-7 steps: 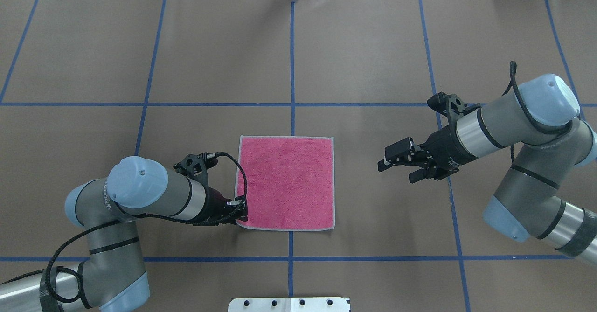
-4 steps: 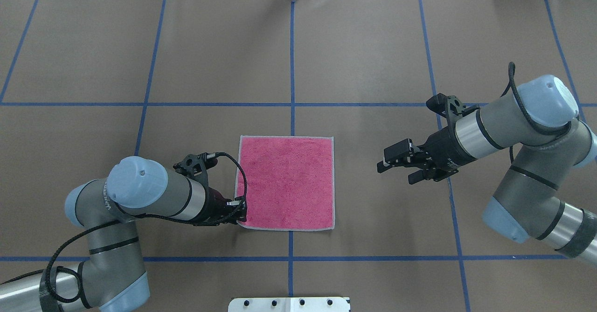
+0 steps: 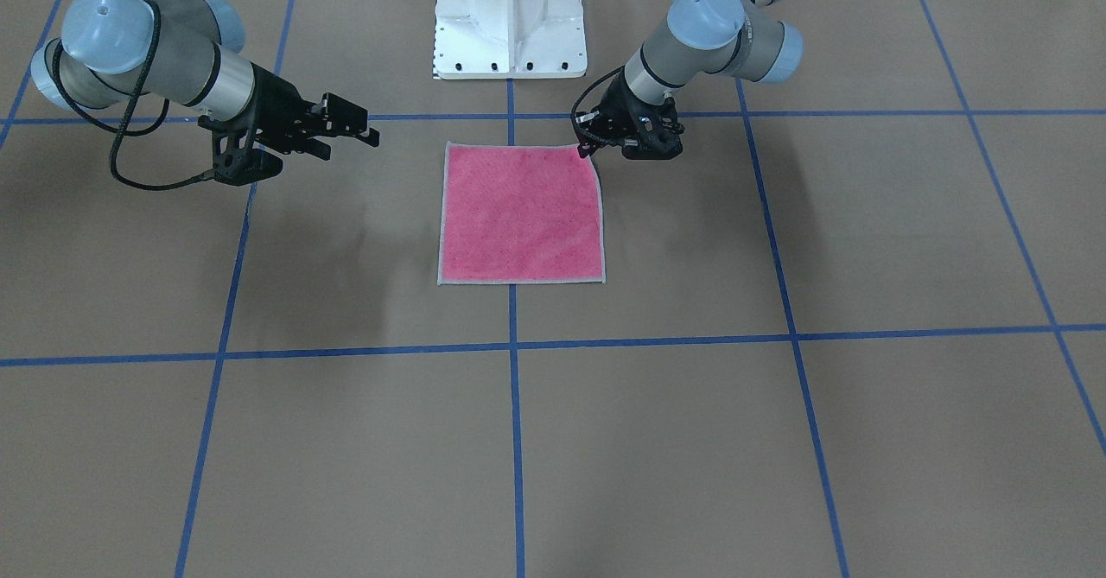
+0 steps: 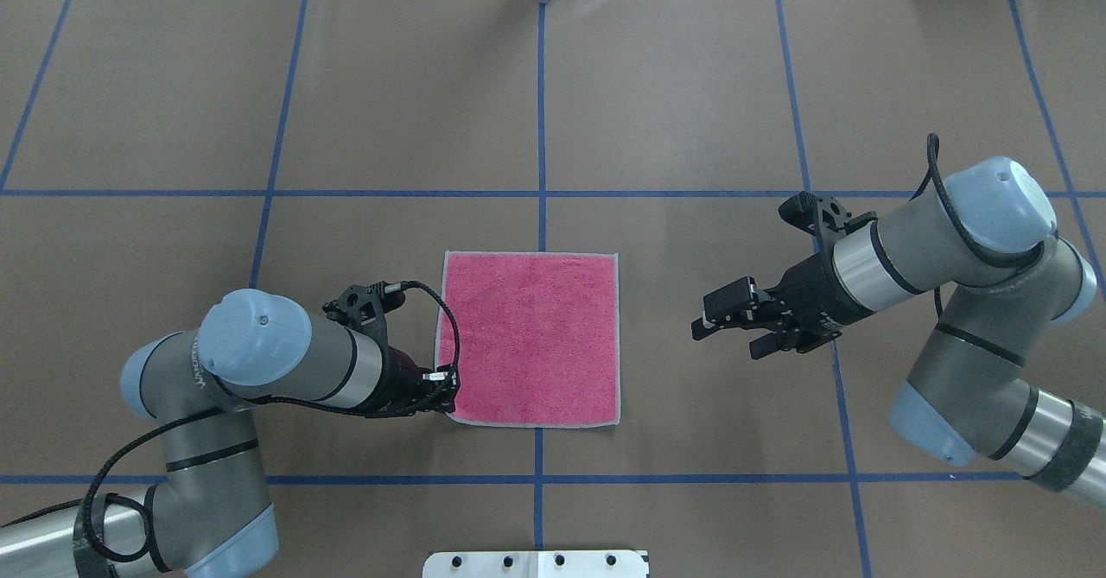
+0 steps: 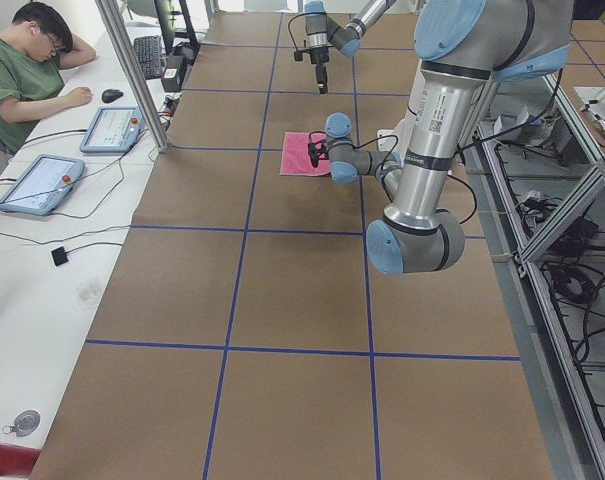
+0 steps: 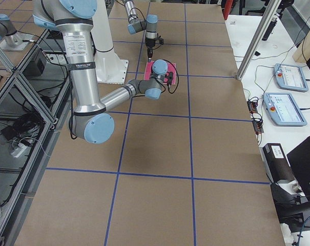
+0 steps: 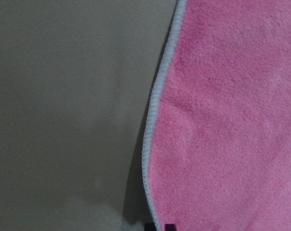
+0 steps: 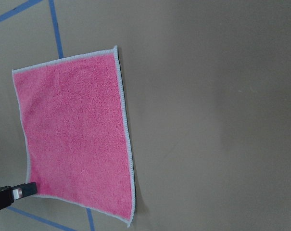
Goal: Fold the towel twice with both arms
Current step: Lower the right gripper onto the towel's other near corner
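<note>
Left arm [image 4: 285, 362]: reaches in from the near-left; its pose is almost the same as a second ago.
Left gripper [image 4: 445, 395]: at the towel's near-left corner, fingers clamped together on it; a second ago they stood a little wider over that corner.
Towel [image 4: 536, 340]: pink face up, spread on the bench [image 4: 674, 94] at its middle. The rest lies flat, but the pinched corner is raised slightly and drawn a little inward, and the left edging bows beside it. A second ago that corner sat farther out.
Right gripper [image 4: 724, 333]: hovers well apart from the towel's right edge, fingers apart and pointing at it; it has shifted slightly nearer and to the left.
Right arm [image 4: 916, 250]: comes in from the right; its blue elbow cap now sits nearer than before.
</note>
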{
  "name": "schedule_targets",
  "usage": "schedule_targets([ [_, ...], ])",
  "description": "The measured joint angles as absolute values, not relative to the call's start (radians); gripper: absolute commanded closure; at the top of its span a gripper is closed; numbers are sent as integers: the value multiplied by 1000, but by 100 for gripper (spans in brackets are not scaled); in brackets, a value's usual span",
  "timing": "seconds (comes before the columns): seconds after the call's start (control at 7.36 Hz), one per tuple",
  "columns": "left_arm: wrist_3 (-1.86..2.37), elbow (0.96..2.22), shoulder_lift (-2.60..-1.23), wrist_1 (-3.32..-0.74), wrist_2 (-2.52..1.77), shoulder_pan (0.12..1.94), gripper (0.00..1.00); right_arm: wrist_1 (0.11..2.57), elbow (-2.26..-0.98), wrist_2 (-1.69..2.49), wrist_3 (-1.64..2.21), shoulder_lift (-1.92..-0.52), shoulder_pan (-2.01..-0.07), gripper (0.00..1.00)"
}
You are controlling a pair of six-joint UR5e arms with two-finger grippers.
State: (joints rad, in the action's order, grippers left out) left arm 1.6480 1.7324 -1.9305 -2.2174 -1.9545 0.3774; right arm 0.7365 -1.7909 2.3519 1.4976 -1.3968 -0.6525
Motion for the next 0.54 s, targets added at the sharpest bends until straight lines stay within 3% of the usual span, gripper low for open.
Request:
schedule_targets([
  [0.54,1649,1733,-1932,-2218,-1954,377,100,738,-1788,2271,1546,-1388,-571,1],
])
